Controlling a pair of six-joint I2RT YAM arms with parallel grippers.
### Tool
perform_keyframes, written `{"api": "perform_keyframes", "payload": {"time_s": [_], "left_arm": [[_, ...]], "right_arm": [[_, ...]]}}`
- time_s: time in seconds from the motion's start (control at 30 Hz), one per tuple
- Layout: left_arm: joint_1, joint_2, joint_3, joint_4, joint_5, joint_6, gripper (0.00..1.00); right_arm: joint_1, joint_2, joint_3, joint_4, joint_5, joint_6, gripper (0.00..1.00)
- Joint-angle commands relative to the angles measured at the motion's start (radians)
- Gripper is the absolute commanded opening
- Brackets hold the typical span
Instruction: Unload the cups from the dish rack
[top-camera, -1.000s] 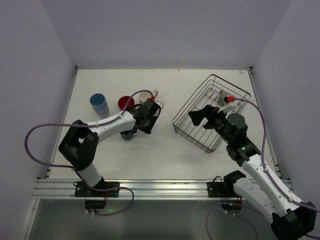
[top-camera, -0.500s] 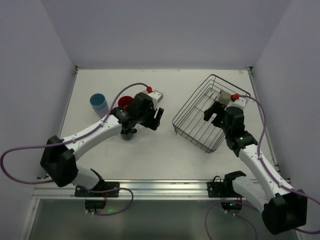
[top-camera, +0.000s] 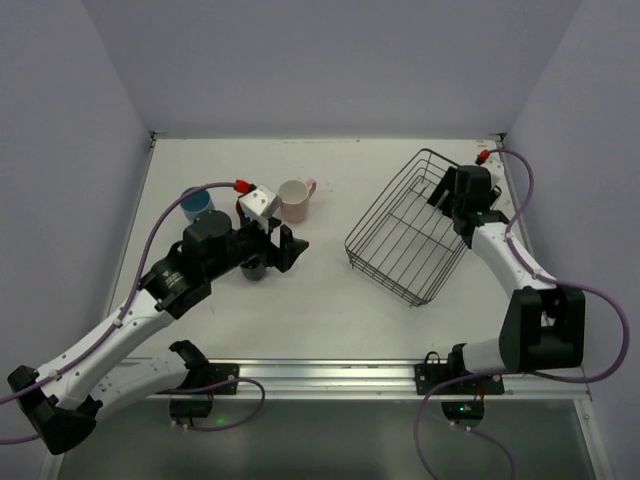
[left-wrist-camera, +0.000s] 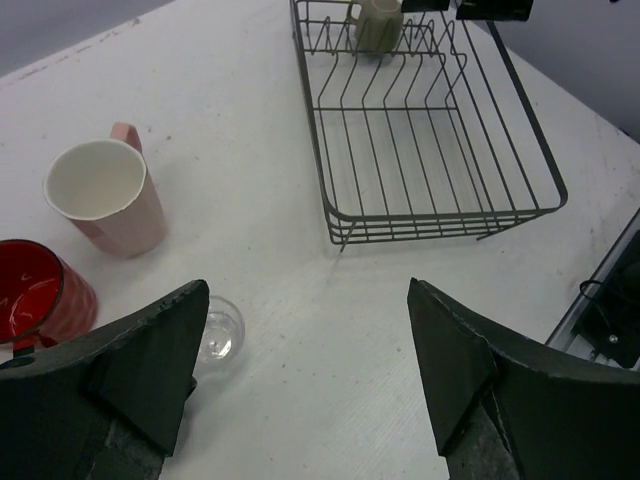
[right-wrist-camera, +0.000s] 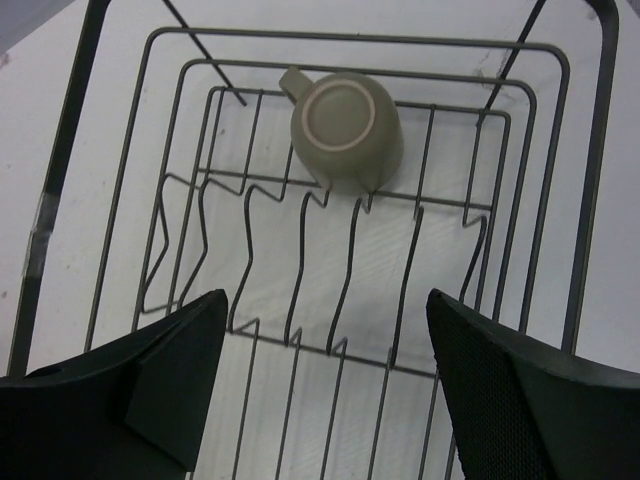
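Judging progress from the layout, the unloading is mostly complete, with one cup left to remove.

1. Table (top-camera: 330, 300): the white surface carries the unloaded cups on its left half and the rack on its right half, well apart from each other.

2. Dish rack (top-camera: 410, 235): the black wire basket sits at an angle on the right side. Its floor and tines are bare except at the far end, where one mug lies. No other cup shows inside it in any view.

3. Right gripper (right-wrist-camera: 325, 300): positioned above the far end of the rack, jaws spread wide and holding nothing. The last mug lies ahead of the fingers, not between them.

4. Left gripper (left-wrist-camera: 305, 310): positioned over the table near the unloaded cups, jaws spread wide and holding nothing.

5. Cups out of the rack, four counted:
   - pale pink mug (top-camera: 294, 200), upright, mouth up, handle pointing away from the arms;
   - light blue cup (top-camera: 197, 205), furthest to the left;
   - red cup (left-wrist-camera: 35, 300), just beside the pink mug;
   - dark cup (top-camera: 254, 268), close under the left gripper; its colour cannot be confirmed.

6. Cup left in the rack: olive-grey mug (right-wrist-camera: 347, 128), tipped against the tines at the far wall, what appears to be its base facing the right wrist camera and its handle to the upper left.

Remaining work, as a judgement: grasp the olive-grey mug and set it on the table outside the rack. The right arm is the nearer one for this.
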Motion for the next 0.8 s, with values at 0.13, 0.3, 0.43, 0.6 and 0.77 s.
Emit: {"api": "perform_keyframes", "payload": {"time_s": [0.13,0.3,0.43,0.6,0.77], "left_arm": [[-0.004,-0.048,-0.076,0.055,-0.025,0.051,0.86],[-0.005,-0.069,-0.08,0.052,-0.032,0.043,0.86],[-0.005,-0.083,-0.082,0.05,-0.032,0.04,0.86],[-0.005,-0.08,-0.085,0.052,-0.027,0.04,0.86],[-0.004,-0.069,-0.085,0.054,-0.03,0.04,0.86]], "right_arm": [[-0.055,0.288,0.276,-0.054,0.017,-0.076,0.8],[-0.1,0.419,0.416,-0.143,-0.025,-0.094,0.8],[-0.114,0.485,0.447,-0.176,-0.046,-0.108,0.8],[-0.116,0.56,0.51,-0.208,-0.034,-0.134,0.79],[-0.115,0.629,0.608,-0.278,-0.058,-0.159,0.78]]}}
